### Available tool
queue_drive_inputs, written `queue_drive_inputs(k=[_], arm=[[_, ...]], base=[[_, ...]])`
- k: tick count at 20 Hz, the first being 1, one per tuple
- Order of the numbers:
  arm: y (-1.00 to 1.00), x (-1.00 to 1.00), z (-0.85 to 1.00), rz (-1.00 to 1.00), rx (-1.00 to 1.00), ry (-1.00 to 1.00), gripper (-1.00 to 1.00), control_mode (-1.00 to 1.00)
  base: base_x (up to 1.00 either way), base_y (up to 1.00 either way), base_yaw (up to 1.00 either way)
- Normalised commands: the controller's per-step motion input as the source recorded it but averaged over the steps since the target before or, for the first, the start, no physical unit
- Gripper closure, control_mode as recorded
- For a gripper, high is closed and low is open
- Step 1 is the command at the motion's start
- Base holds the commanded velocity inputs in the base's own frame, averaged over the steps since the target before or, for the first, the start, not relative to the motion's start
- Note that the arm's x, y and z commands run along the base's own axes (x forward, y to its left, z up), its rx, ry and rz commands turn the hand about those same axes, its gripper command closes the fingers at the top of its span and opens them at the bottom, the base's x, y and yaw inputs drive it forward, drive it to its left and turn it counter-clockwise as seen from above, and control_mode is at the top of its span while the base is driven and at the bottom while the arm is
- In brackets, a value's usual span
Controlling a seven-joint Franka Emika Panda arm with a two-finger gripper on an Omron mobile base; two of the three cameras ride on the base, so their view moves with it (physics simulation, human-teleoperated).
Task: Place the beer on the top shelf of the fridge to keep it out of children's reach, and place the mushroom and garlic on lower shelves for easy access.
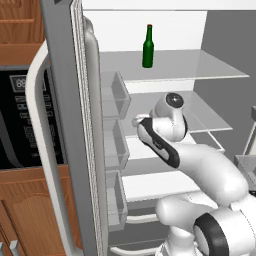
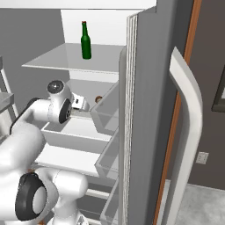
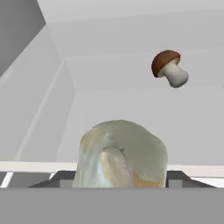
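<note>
- The beer (image 1: 148,47) is seen upright on the top shelf (image 1: 190,67) of the fridge (image 1: 65,125), in the upper middle of the left base view; its long axis is vertical, with the red cap uppermost.
- In the right base view the same bottle stands at the upper left, neck up, near the shelf's middle.
- The mushroom (image 3: 169,68) is seen in the upper right of the hand view, lying on a white shelf surface of the lower shelves (image 1: 210,117); its brown cap points to the upper left and its pale stem to the lower right.
- In the right base view the mushroom (image 2: 98,99) shows as a small brown spot just right of the claw.
- The garlic (image 3: 120,155) fills the lower middle of the hand view, between the finger tips.
- The claw (image 2: 80,103) is pinched on the garlic, reaching into the fridge at a lower shelf level.
</note>
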Motion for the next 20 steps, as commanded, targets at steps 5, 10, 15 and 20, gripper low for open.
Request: queue_drive_inputs(k=[5, 10, 15, 20], arm=[[0.06, 0.59, -0.21, 0.0, 0.0, 0.05, 1.0, -1.0], [0.03, 0.57, -0.25, 0.0, 0.0, 0.03, 1.0, -1.0], [0.0, 0.54, -0.39, 0.0, 0.0, 0.0, 1.0, -1.0], [0.06, 0.54, -0.42, 0.0, 0.0, 0.0, -1.0, -1.0]], base=[[0.0, 0.0, 0.0], [0.0, 0.0, 0.0], [0.0, 0.0, 0.0], [0.0, 0.0, 0.0]])
